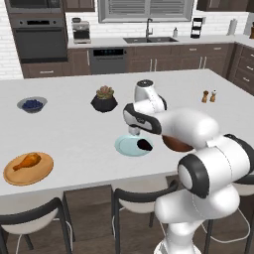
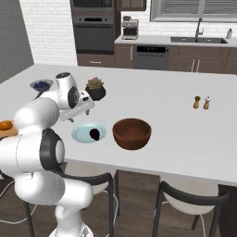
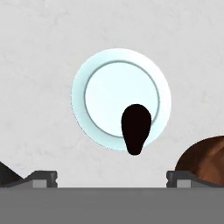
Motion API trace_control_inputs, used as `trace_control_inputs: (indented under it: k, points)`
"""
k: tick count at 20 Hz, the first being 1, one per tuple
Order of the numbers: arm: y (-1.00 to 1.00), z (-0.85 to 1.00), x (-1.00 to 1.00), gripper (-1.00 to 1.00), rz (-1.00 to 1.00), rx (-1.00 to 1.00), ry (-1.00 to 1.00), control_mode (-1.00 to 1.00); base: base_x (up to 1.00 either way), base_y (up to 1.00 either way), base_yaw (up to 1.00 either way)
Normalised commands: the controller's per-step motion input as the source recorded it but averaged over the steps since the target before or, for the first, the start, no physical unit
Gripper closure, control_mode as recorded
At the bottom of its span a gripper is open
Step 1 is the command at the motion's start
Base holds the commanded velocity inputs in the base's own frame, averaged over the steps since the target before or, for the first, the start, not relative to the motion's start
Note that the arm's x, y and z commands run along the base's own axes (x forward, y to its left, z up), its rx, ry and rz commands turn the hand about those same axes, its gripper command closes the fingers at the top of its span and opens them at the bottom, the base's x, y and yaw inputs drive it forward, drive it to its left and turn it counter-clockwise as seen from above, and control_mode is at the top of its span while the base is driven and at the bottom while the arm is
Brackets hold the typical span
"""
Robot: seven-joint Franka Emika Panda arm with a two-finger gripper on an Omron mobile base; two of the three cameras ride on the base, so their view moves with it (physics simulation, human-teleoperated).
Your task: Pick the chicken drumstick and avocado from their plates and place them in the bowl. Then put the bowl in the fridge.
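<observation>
Island counter (image 1: 74, 134) white, marbled; dark cabinets (image 1: 163, 57) behind.

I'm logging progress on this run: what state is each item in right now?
Avocado: lying on the blue plate, not gripped.
Drumstick: on the wooden plate.
Bowl: upright on the counter, empty.
Pincer: open, hovering above the blue plate.

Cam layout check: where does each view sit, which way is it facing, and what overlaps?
Left base view: behind-left of the arm, facing forward-down over the island; arm rises lower right; drumstick at left.
Right base view: behind-right; arm lower left; bowl central.
Hand view: looks straight down past the gripper, open.
Shared by all: avocado on the blue plate.
</observation>
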Motion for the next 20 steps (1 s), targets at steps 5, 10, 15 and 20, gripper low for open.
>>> trace_control_inputs:
  k: [5, 10, 15, 20]
  points:
    - [-0.05, -0.25, 0.21, -1.0, 0.05, -0.02, 0.0, -1.0, 0.0, 0.0, 0.0]
    - [-0.24, -0.35, 0.21, -1.0, 0.0, 0.0, 0.03, -1.0, 0.0, 0.0, 0.0]
    - [0.0, -0.38, 0.29, -1.0, 0.0, 0.0, 0.07, -1.0, 0.0, 0.0, 0.0]
    - [-0.03, -0.44, 0.2, -1.0, 0.0, 0.0, 0.06, -1.0, 0.0, 0.0, 0.0]
